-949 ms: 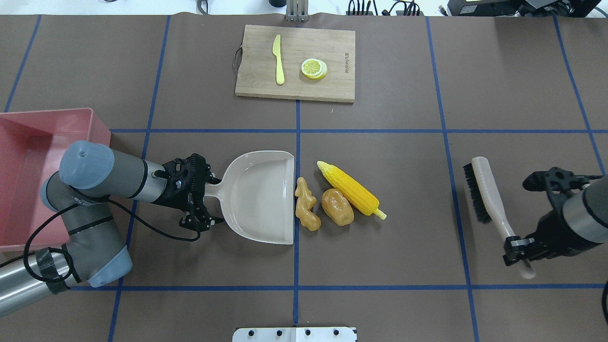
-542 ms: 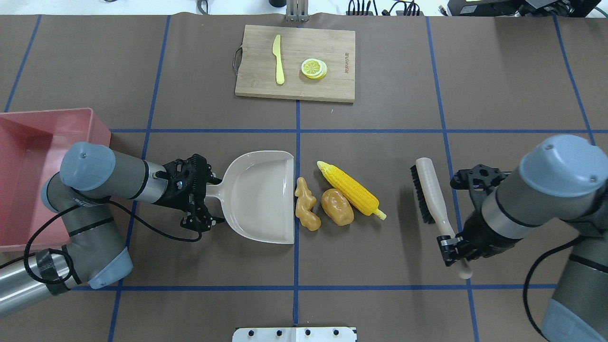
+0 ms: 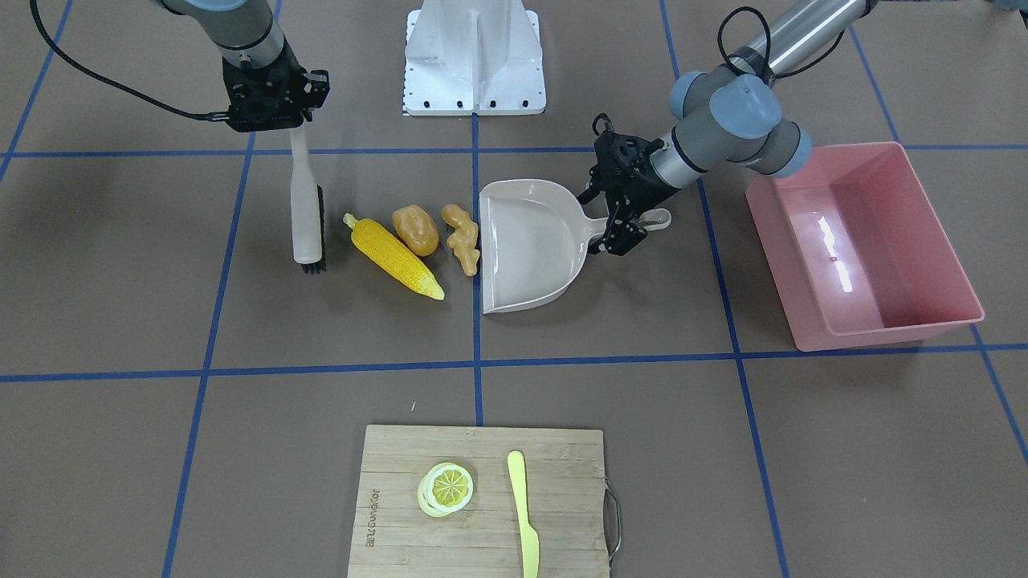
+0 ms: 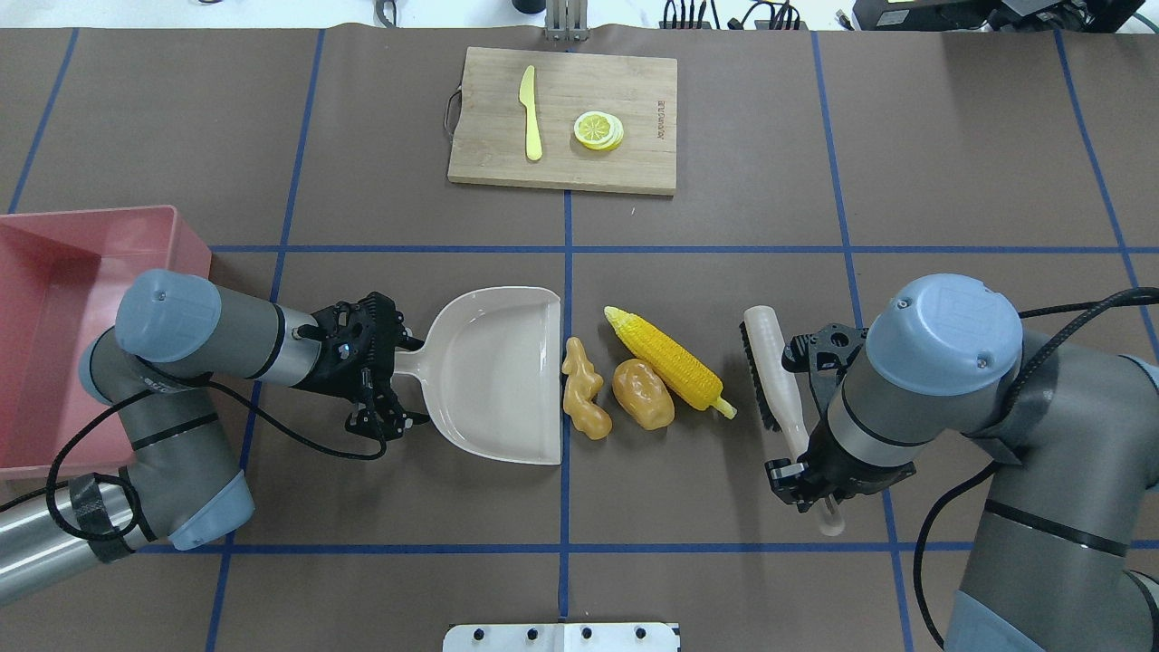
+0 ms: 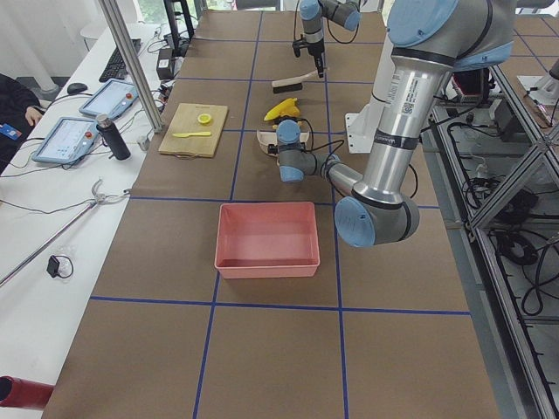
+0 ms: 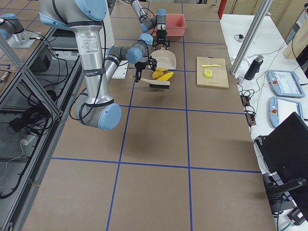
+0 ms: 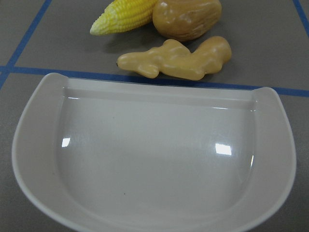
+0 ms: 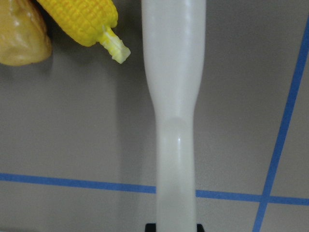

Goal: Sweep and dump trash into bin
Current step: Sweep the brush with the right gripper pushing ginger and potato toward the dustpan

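Bench cover [image 4: 724, 181] was matte brown, crossed by blue tape grid. Corn cob [image 4: 670, 362] showed bright yellow kernels in rows, paler yellow stub. Potato [image 4: 643, 394] was glossy orange-brown. Ginger root [image 4: 584, 391] was shiny tan-yellow. Dustpan [image 4: 493, 376] was plain beige with white glints. Brush [image 4: 771, 362] had cream handle, black bristles. Bin [image 3: 891, 335] at bench's left end was pink, white reflections inside. Cutting board [image 4: 634, 81] by far edge showed pale wood grain. Knife [image 4: 531, 113] was pale yellow. Lemon slice [image 4: 598, 129] was yellow with segment pattern, rim possibly paler.

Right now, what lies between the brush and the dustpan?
The corn, potato and ginger, ginger nearest the dustpan, corn nearest the brush; clearest in the overhead view.
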### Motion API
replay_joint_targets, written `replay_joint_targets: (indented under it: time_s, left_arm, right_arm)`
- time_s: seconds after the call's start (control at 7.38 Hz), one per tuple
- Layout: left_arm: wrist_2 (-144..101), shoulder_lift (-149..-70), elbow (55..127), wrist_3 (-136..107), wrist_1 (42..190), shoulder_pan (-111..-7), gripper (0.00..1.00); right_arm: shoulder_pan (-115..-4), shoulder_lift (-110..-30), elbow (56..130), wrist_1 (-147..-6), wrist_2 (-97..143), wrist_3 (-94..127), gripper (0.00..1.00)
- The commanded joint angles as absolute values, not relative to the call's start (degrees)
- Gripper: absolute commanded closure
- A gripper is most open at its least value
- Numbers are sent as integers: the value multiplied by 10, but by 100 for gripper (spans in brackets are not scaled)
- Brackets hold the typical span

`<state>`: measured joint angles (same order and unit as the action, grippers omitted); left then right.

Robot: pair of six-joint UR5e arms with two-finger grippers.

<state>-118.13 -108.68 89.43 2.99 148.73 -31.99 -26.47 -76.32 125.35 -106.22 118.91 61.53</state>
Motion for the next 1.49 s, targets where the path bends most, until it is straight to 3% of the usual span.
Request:
replay_joint_targets:
  time_s: [0.0,0.68,1.36]
  left_arm:
    - [-1181,-1087,892,30,1487,-320,2]
    - [-1181,-1088,889,29,1486,-320,2]
    - [-1180,-1088,889,29,1486,-320,2]
  right_arm:
    - [-250,-724,1217,-1062,1163,657,100]
    - [-235,-694,1156,-1013,1163,662,100]
    - [-202,-600,1130,-1006,1168,761,100]
